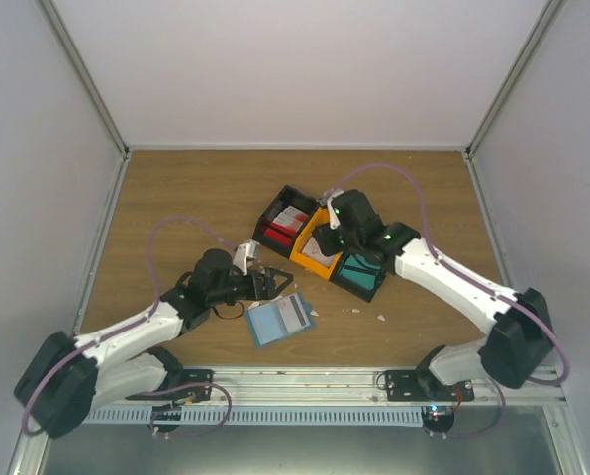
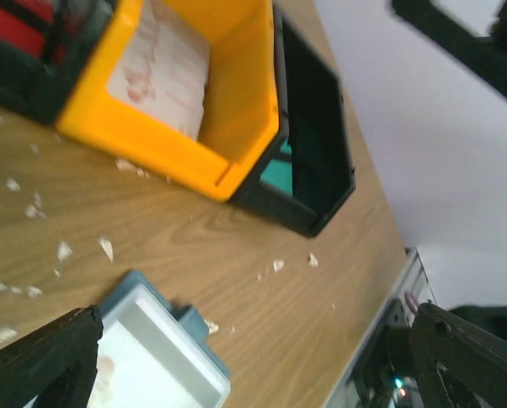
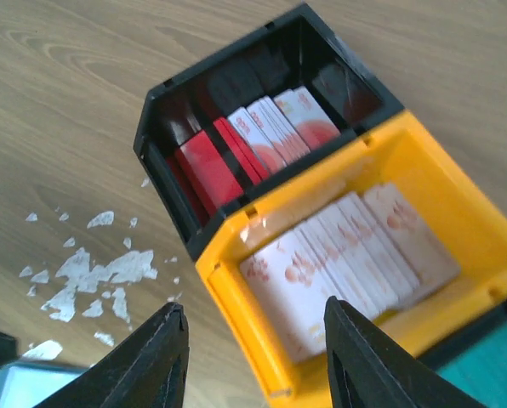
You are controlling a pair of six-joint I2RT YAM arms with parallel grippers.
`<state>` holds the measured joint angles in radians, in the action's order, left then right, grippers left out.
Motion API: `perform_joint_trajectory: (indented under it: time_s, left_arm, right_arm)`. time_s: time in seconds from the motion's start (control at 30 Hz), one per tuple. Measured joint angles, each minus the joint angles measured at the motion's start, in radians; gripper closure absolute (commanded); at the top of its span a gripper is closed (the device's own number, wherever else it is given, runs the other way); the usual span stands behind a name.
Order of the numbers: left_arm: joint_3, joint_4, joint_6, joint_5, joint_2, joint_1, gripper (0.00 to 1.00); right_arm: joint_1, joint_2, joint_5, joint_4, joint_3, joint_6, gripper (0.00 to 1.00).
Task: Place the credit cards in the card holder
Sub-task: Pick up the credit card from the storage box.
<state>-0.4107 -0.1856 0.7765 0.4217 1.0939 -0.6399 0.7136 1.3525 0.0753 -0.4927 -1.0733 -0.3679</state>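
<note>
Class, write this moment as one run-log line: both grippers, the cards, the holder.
left gripper: open, empty, by card holder | right gripper: open, empty, over yellow bin of credit cards

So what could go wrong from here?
1. The right gripper hangs open over the fanned credit cards in the orange bin; it could pinch several at once.
2. The card holder lies loose on the table, and the open left gripper is not gripping it; it may slide when a card is pushed in.
</note>
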Motion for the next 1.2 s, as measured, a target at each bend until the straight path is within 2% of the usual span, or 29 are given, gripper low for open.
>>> perform_joint_trajectory:
  time_s: [0.17, 0.33, 0.6, 0.87, 1.2]
  left_arm:
    - [0.001, 0.05, -0.034, -0.12, -0.121, 0.001, 0.01]
    - [0.002, 0.051, -0.046, -0.135, -0.111, 0.005, 0.15]
    - [-0.087, 0.052, -0.039, -0.12, 0.148, 0.007, 0.32]
    - [-0.146, 0.03, -0.012, -0.127, 0.281, 0.038, 0.54]
    - [-0.235, -0.049, 0.007, -0.055, 0.492, 0.04, 0.63]
  right_arm:
    - [-0.023, 0.174, -0.04, -0.049, -0.148, 0.164, 0.55]
    - [-0.051, 0.33, -0.057, -0.139, -0.227, 0.281, 0.59]
    - [-0.116, 0.516, -0.059, -0.219, -0.357, 0.371, 0.58]
    - [-0.122, 0.607, -0.063, -0.252, -0.438, 0.412, 0.56]
    - [-0.137, 0.694, -0.105, -0.259, -0.443, 0.453, 0.56]
